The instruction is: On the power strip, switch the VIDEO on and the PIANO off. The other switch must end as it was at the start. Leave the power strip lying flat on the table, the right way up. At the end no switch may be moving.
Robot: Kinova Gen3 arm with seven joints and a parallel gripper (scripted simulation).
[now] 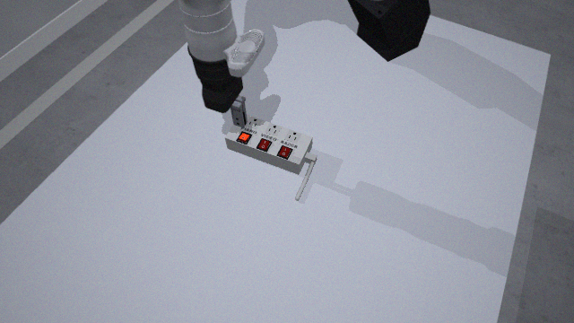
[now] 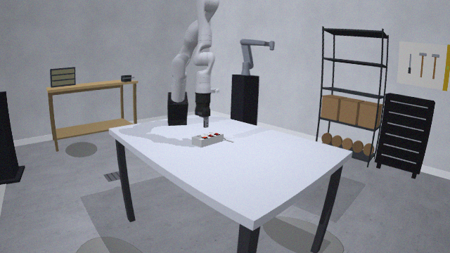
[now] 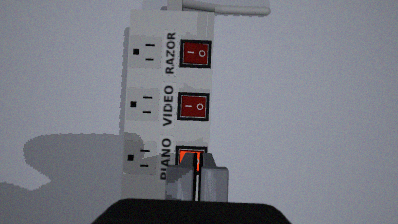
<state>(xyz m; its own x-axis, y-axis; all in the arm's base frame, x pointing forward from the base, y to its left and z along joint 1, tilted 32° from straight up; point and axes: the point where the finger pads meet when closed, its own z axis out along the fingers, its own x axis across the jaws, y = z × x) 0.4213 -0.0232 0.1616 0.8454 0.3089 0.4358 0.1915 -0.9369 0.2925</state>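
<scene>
Above the PIANO switch point(image 1: 244, 137), the pincer point(image 1: 240, 126) point(image 2: 206, 126) point(image 3: 197, 169) hangs almost closed, gripping nothing.

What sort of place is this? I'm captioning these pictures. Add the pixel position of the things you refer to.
Probably a workshop or robotics lab: a tool board with hammers point(image 2: 422, 66), a black drawer cabinet point(image 2: 404, 133) and a second robot arm on a pedestal point(image 2: 247, 56).

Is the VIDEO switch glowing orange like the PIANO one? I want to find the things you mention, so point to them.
No, the VIDEO switch point(image 1: 264, 144) point(image 3: 193, 106) is dark red, while the PIANO switch point(image 1: 244, 137) glows orange.

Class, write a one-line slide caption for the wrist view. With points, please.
Closed gripper point(image 1: 239, 126) point(image 2: 206, 126) point(image 3: 197, 169) over the lit PIANO switch point(image 1: 244, 137) point(image 2: 204, 138) point(image 3: 182, 154); the VIDEO switch point(image 1: 264, 144) point(image 2: 210, 135) point(image 3: 193, 106) and RAZOR switch point(image 1: 284, 152) point(image 2: 216, 134) point(image 3: 195, 53) are unlit.
</scene>
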